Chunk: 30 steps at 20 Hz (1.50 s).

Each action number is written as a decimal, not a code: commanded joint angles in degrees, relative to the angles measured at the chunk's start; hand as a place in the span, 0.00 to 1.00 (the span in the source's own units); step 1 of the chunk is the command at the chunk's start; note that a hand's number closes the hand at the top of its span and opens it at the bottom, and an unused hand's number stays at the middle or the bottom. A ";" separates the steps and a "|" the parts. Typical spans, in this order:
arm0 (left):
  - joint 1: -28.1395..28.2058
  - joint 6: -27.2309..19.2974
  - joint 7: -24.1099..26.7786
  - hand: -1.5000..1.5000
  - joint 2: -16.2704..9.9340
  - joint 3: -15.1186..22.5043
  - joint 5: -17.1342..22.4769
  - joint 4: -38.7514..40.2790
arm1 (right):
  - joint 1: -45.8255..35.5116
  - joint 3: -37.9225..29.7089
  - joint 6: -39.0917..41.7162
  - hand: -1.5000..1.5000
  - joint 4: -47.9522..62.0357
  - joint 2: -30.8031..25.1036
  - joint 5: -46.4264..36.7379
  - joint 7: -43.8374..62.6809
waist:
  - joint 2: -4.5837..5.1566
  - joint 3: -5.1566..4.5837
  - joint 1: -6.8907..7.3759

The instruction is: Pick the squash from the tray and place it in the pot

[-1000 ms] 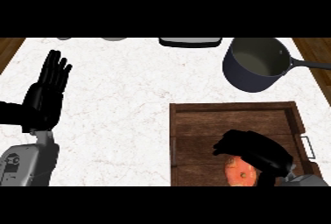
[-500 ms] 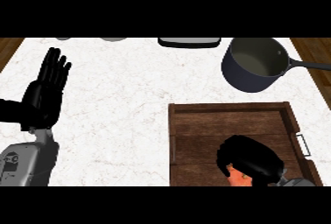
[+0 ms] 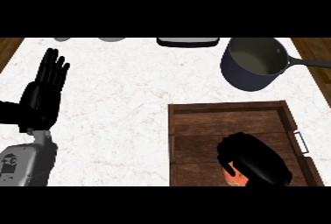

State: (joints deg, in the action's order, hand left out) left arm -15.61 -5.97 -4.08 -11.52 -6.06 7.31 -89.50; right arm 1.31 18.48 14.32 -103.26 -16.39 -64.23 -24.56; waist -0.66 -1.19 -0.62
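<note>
Our left hand (image 3: pixel 42 98) rests open at the counter's left, fingers straight up, while our right hand (image 3: pixel 253 159) curls over the orange squash (image 3: pixel 234 178) low in the wooden tray (image 3: pixel 226 114), so it could slip before reaching the pot (image 3: pixel 254 62).

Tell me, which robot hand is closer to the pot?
The right hand. It sits over the tray below the pot, curled on the squash. The left hand rests open, far across the counter.
</note>
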 commanded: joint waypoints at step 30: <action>1.49 1.87 2.40 0.50 0.79 -0.40 -0.04 2.18 | -28.21 -26.94 -6.44 1.00 1.06 -1.50 4.28 45.00 | 0.77 1.19 0.58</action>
State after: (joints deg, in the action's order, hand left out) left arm -15.53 -4.98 -3.62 -11.14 -6.68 7.45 -88.76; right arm -24.60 -0.23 5.23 -105.96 -11.52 -65.20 24.85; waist 0.03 0.01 -0.05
